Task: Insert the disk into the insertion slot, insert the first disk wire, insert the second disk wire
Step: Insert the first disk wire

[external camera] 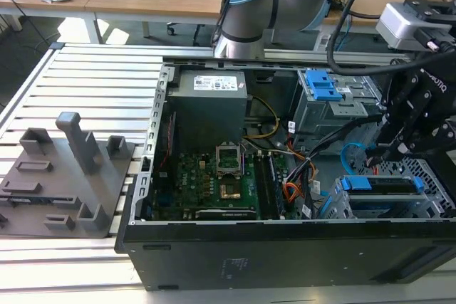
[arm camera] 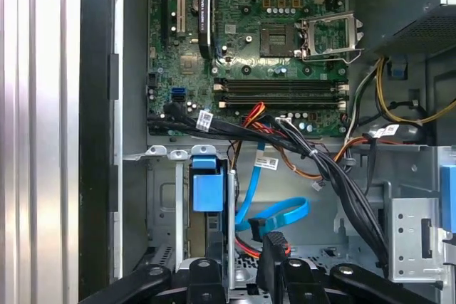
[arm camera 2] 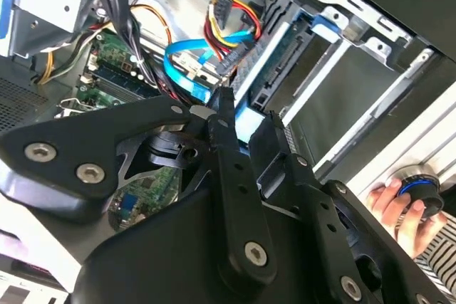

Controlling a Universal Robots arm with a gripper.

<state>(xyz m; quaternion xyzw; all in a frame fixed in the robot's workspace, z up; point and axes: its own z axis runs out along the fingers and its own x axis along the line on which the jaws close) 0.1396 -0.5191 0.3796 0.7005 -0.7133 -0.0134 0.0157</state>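
Hovers with hand [external camera: 372, 156] at the exterior view's right, close by the second disk wire [external camera: 349, 153], seemingly placed for reaching its plug; cannot tell whether clamped.

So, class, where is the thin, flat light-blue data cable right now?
On the exterior view's right, the light-blue cable loops inside the black computer case, close beside the blue-framed disk.

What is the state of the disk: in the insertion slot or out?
In. The disk sits inside the insertion slot, its blue carrier at the opening.
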